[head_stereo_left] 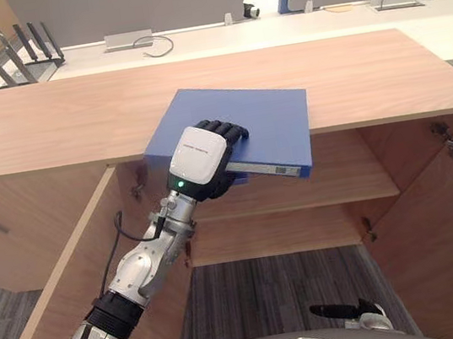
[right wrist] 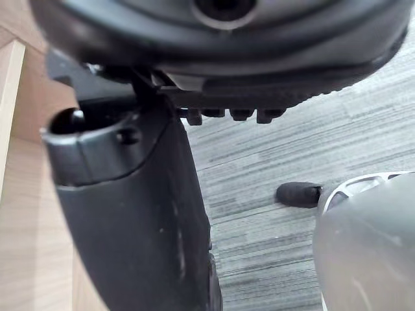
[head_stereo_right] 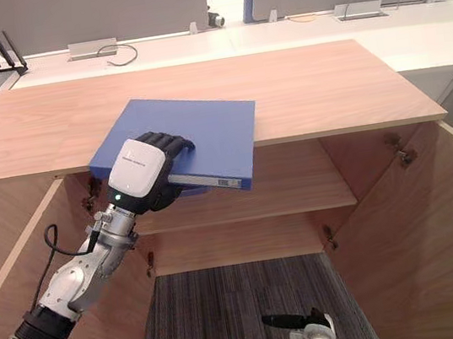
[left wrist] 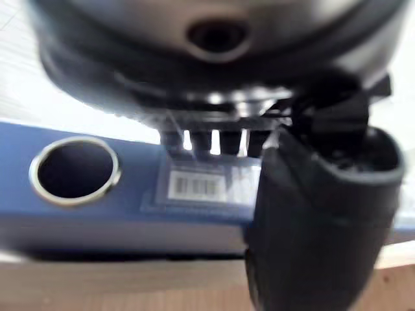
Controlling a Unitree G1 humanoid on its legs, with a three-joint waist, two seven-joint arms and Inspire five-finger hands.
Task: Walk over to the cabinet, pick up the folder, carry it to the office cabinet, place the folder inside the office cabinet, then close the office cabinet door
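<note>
Folder (head_stereo_left: 266,121): overhangs the cabinet top (head_stereo_left: 48,119), spine outward, easy to grasp.
Left hand (head_stereo_left: 201,160): fingers (head_stereo_left: 222,127) above, thumb beneath, pinching the spine.
Right hand (head_stereo_left: 350,311): low, fingers relaxed.

Left arm reaching up and forward from lower left, elbow bending, wrist angling upward. Left hand (head_stereo_left: 202,163) clamping near edge of folder (head_stereo_left: 266,121): fingers curling over top, thumb pressing from below. Right hand (head_stereo_left: 343,311) hanging low at right side, fingers relaxing straight, holding nothing.
</note>
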